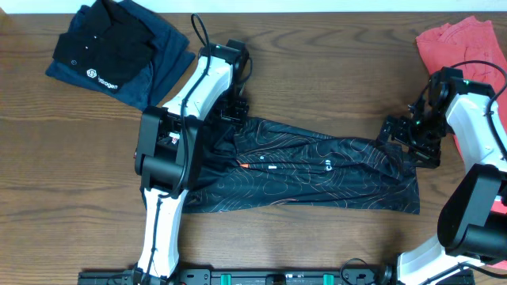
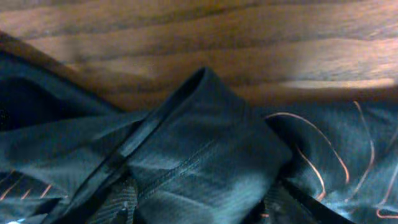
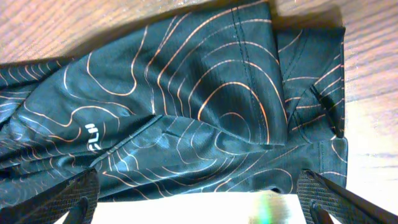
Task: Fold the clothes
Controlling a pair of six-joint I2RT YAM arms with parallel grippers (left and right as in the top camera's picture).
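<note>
Surface: dark brown wood-grain table (image 1: 79, 158), boards running side to side; a pale strip (image 1: 317, 6) borders its far edge.
Task garment: black jersey (image 1: 317, 170) with fine orange-white contour lines, lying flat near the table's middle as a long, creased band running left to right.
Left claw: left gripper (image 1: 234, 107) is down over the jersey's far-left end. Its wrist view fills with a raised fold of dark fabric, and the jaws are apart.
Right claw: right gripper (image 3: 199, 186) is at the jersey's right end, jaws wide apart; the fingers (image 3: 68, 199) sit at the two lower corners of the wrist view with the patterned cloth beneath and nothing held.
Beyond the jersey, far left: black polo (image 1: 103, 47) on top of a navy garment (image 1: 162, 59), well apart from the jersey.
Beyond the jersey, far right: coral-red garment (image 1: 455, 43) at the table corner.
Writing: small white marks sit along the jersey's middle, too small to read. The polo bears a white emblem with a word beside it, not legible.
</note>
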